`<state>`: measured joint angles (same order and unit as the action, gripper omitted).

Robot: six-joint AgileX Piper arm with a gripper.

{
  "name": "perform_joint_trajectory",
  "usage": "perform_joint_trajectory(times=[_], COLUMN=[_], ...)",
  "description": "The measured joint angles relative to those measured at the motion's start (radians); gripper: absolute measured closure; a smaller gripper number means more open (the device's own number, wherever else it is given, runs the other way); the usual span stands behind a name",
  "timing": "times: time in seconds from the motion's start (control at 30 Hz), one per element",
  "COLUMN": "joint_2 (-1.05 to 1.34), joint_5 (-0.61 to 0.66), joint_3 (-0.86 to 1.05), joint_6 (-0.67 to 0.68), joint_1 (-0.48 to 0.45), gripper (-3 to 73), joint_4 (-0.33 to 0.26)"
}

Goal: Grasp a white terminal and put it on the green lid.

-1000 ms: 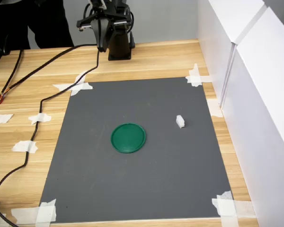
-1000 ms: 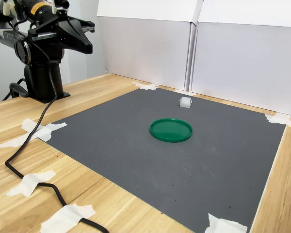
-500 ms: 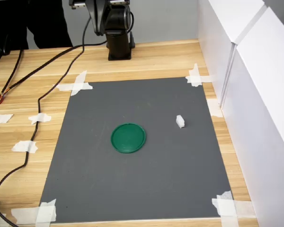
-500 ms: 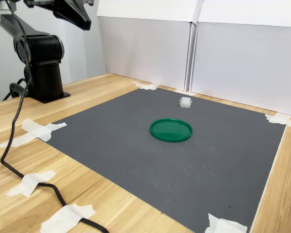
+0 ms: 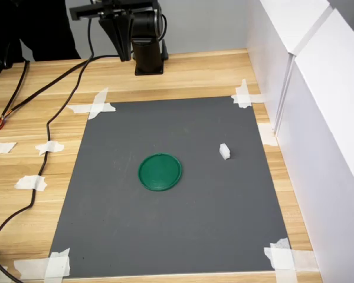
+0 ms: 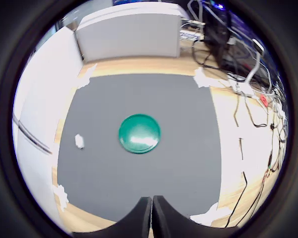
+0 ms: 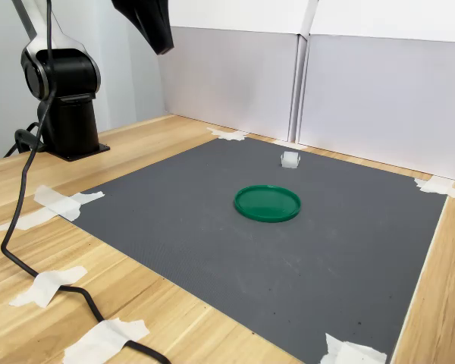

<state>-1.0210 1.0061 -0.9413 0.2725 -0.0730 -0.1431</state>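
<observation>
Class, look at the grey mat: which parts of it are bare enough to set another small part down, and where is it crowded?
The grey mat is mostly bare: the whole near half between the green lid and the taped front corners, and the stretch between the lid and the arm's base. Only the patch around the lid and the white terminal, towards the white wall, is taken.

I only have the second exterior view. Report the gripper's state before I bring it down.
Observer: The wrist view shows the gripper shut, fingertips meeting, nothing held.
Operator: Give me the terminal's heading.
Observer: In the first exterior view the white terminal lies with its long axis roughly toward the arm's base.
Operator: Confirm it's clear of the lid.
Observer: From above, bare mat separates it from the green lid; it sits on the first exterior view's right.
</observation>
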Motion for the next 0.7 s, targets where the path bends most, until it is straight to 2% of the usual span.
perform_joint_trajectory(times=[0.1,0.2,0.3,0.4,0.47,0.53,0.7], joint_2=[-0.085,-0.149,-0.195,-0.224,-0.238,-0.254,-0.289], joint_5=[0.059,0.094,0.105,0.104,0.103,0.100,0.091], joint_3=[-0.056,-0.094,-0.122,-0.140,-0.145,-0.148,-0.158], joint_6=[0.055,0.089,0.101,0.077,0.060,0.052,-0.034], joint_1=[0.000,0.000,0.000,0.000,0.000,0.000,0.003], gripper=[65.4,53.9,37.4,16.1,5.7,0.6,-2.0], joint_4=[-0.004,0.015,0.028,0.031,0.035,0.041,0.050])
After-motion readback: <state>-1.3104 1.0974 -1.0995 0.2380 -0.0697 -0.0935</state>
